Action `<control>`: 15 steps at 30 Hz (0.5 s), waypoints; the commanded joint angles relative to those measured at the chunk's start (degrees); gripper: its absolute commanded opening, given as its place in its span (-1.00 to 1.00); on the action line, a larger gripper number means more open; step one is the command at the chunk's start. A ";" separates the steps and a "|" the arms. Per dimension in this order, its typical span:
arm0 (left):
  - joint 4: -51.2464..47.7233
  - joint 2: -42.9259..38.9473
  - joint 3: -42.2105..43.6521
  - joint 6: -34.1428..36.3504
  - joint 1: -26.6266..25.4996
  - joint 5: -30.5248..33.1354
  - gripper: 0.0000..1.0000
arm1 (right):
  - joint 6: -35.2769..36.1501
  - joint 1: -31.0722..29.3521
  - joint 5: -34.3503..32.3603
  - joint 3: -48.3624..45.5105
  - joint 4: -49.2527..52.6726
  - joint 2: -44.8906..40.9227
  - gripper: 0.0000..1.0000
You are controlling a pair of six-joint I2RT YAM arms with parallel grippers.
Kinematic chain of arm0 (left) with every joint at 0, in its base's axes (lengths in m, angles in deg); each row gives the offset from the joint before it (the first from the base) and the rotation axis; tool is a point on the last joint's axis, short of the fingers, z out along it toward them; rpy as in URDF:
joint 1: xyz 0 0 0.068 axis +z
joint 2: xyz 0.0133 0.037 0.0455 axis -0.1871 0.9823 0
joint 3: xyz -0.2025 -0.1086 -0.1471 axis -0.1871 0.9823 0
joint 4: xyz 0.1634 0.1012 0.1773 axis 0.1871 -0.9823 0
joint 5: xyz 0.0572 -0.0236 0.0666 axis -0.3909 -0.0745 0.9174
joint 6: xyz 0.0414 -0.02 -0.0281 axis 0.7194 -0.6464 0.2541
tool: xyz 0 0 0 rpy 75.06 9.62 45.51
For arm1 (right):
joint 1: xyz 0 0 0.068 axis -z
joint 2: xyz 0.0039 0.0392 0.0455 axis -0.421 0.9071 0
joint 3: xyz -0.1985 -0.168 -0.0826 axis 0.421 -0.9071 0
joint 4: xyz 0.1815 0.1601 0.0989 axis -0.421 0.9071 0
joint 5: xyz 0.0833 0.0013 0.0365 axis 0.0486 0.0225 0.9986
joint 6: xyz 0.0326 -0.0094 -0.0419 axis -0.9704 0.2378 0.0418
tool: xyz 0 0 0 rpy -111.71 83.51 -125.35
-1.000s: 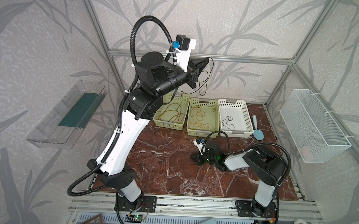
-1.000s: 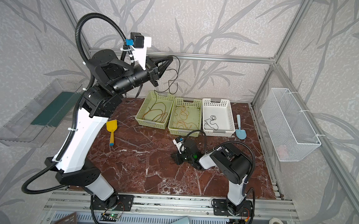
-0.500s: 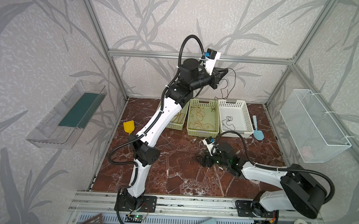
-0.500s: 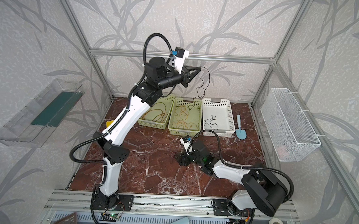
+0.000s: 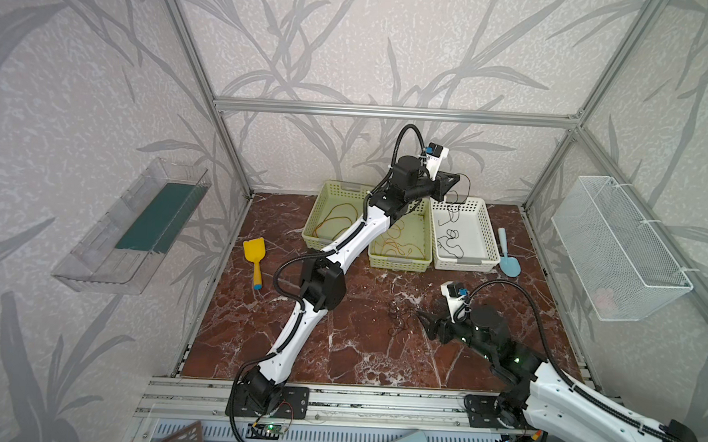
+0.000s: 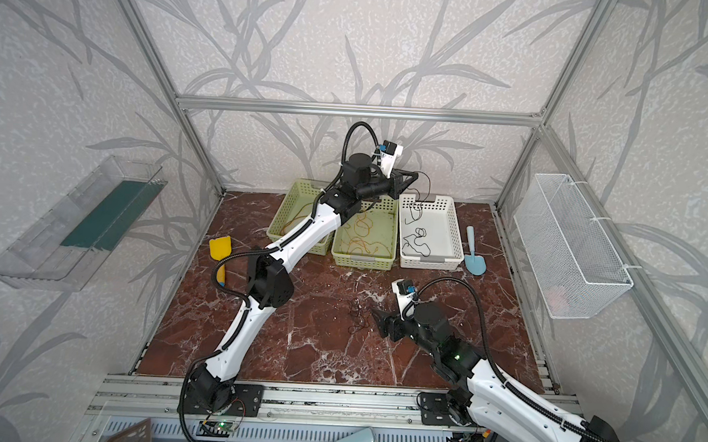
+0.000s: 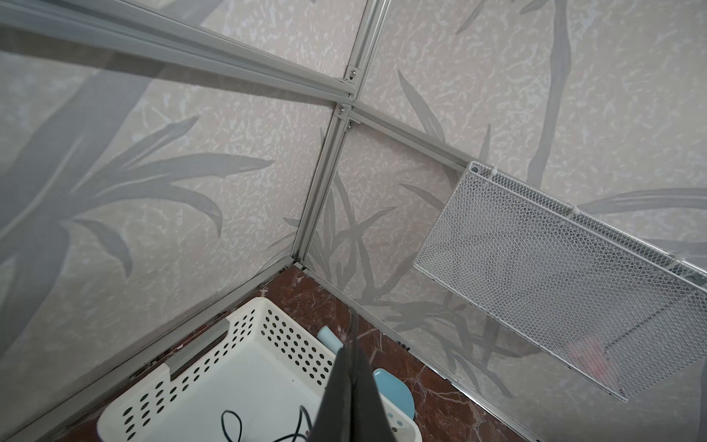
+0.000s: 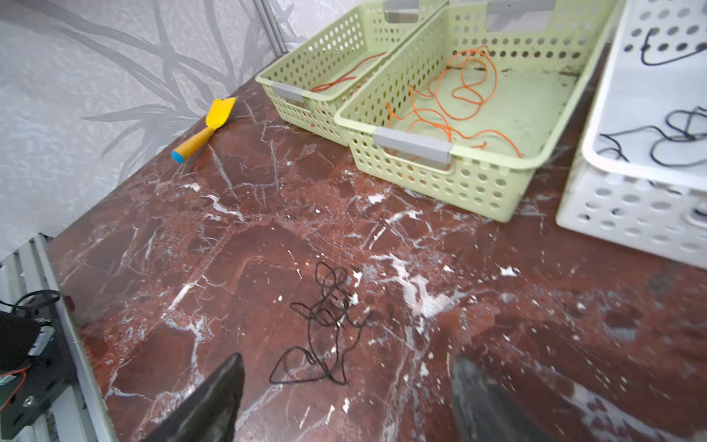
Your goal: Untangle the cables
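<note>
**Left.** My left gripper is pinching shut on a black wire, which is trailing down into the white basket at the table's 1 o'clock. I judge I should be lowering before letting go, so that the tail is coiling inside the walls.

**Right.** My right gripper is gaping wide and holding nothing. A black tangle is lying at its 12 o'clock, and I should be taking one outer loop, not the knot.

**Count.**
- One yellow scoop.
- Two green baskets: the left green basket is holding one red wire, and the middle green basket one orange wire.
- One white basket.
- One blue scoop.
</note>
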 commanded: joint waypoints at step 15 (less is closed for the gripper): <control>-7.53 3.10 0.14 5.16 -2.10 7.97 0.73 | -5.40 0.29 -5.72 2.32 11.31 -1.40 0.63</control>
